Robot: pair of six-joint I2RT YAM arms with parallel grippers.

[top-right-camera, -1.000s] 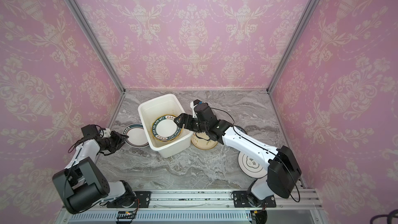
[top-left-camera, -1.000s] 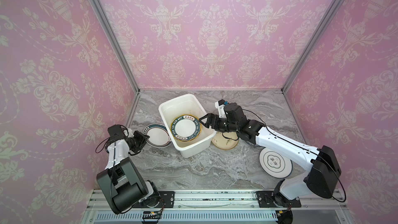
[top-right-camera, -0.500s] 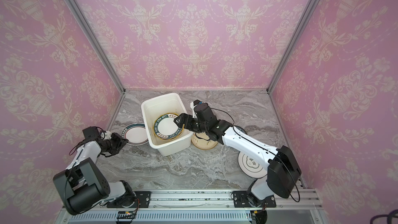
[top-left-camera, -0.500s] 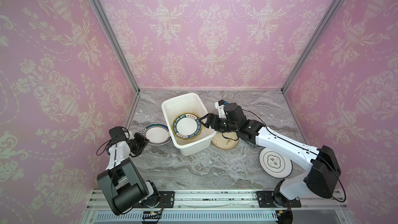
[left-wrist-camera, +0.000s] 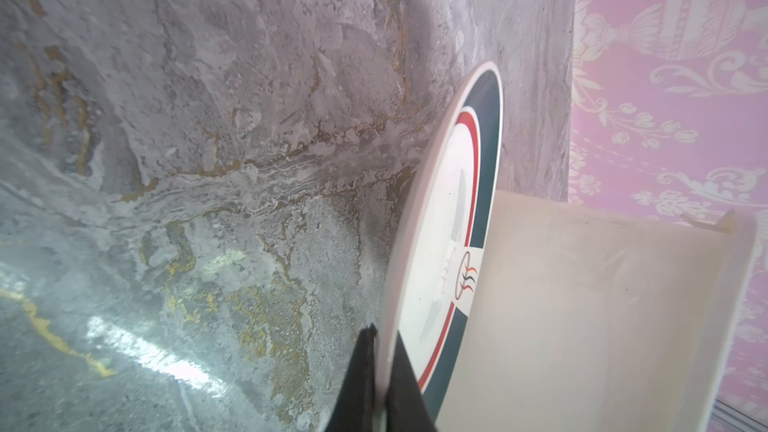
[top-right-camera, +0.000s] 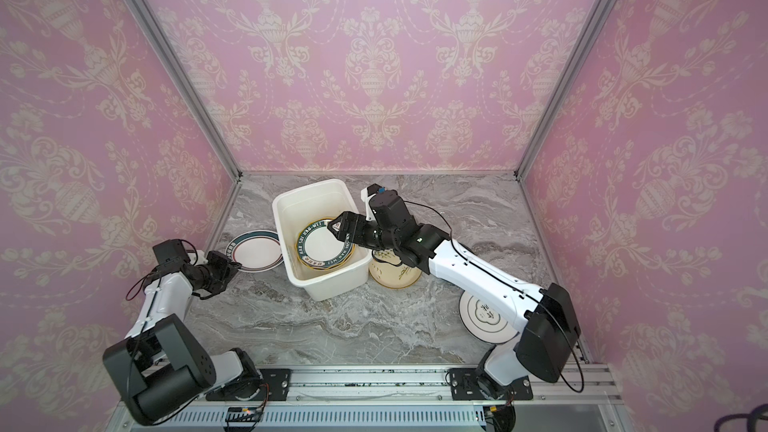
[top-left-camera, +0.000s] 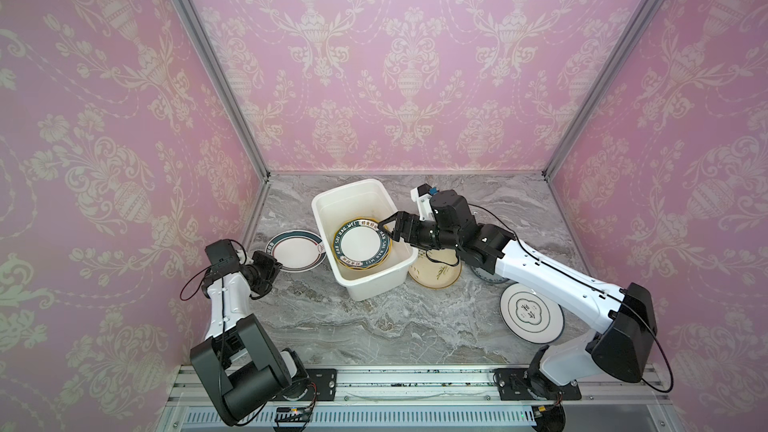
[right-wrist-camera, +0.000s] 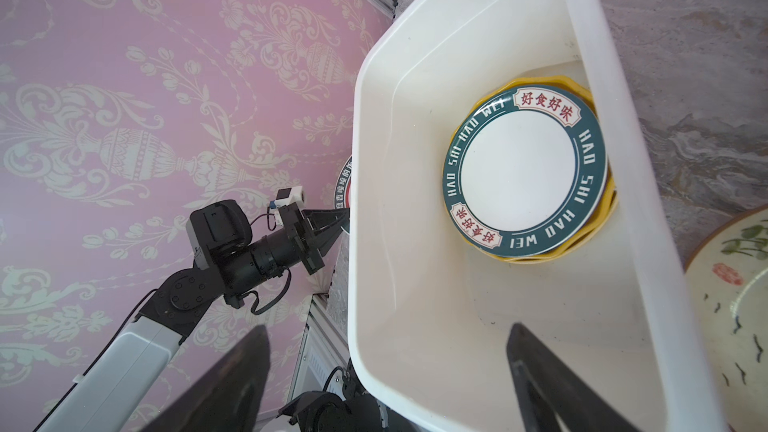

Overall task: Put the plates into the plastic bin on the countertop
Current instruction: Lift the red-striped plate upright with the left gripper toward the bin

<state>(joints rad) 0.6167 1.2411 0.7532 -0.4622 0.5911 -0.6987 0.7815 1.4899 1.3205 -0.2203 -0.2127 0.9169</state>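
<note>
One plate, navy-rimmed, is held tilted off worktop just L of bin w/ L jaws pinched shut on its near rim, bin lying straight beyond them, while R jaws gape wide, empty, over bin's stack.

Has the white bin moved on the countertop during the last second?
Yes. The plastic bin slid slightly rightward, toward the cream plate lying beside it.
</note>
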